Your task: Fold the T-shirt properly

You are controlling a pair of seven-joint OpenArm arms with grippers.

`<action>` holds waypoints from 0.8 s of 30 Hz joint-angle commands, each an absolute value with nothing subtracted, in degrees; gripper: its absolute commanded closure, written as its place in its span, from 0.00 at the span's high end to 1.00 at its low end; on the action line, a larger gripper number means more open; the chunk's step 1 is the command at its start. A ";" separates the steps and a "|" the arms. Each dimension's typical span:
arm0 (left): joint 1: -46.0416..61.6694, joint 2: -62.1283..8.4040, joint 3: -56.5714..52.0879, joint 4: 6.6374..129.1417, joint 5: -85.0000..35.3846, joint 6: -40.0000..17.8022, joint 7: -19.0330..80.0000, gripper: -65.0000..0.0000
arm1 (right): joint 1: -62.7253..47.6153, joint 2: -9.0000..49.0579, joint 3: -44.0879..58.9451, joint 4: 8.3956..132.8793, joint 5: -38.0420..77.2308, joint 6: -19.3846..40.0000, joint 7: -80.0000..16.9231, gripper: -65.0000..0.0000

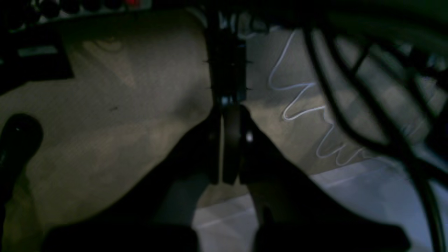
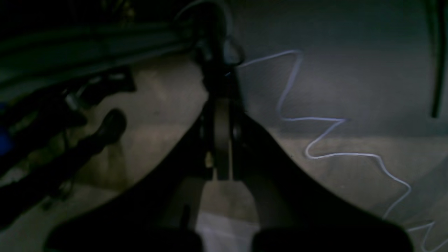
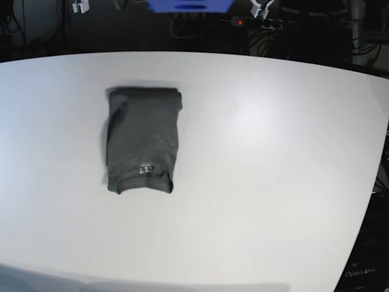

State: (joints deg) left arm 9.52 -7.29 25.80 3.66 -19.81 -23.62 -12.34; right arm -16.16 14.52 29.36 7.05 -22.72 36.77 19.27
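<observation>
One cloth on my base view: a plain dark grey short-sleeved cotton T-shirt, lying as a compact upright rectangle on the left half of the table, nearer the far edge than the near one. A rolled fold runs along its top; the collar end faces me at the bottom. One small pale label mark sits near that lower edge, a few light dots, too small for me to read.

One table: a wide white matte tabletop, with a soft glare patch right of centre. Behind its far edge the room is dark, with cables, a blue object at top centre, and one small red light.

Two grippers, one per wrist view. The left gripper has its black fingers pressed together with nothing between them. The right gripper is likewise clenched on nothing. Both hang over a dim beige carpet-like floor, off the table. One thin white cord zigzags across that floor in each wrist view; dark cables cross the left wrist view's right side.

Writing: faint pale lettering at the base view's lower right corner, not legible to me.
</observation>
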 commanded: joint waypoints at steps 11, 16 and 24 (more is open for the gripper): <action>7.87 -6.20 25.19 3.30 -20.09 -23.60 -12.35 0.03 | -9.01 14.29 21.05 0.40 -22.37 23.69 14.99 0.01; 6.99 -4.97 25.45 3.12 -22.29 -23.52 -12.18 0.03 | -8.75 12.70 19.30 0.48 -22.37 21.93 14.20 0.01; 7.16 -4.79 25.36 3.03 -22.37 -23.34 -11.91 0.03 | -8.84 11.38 14.46 0.48 -22.20 14.55 14.29 0.01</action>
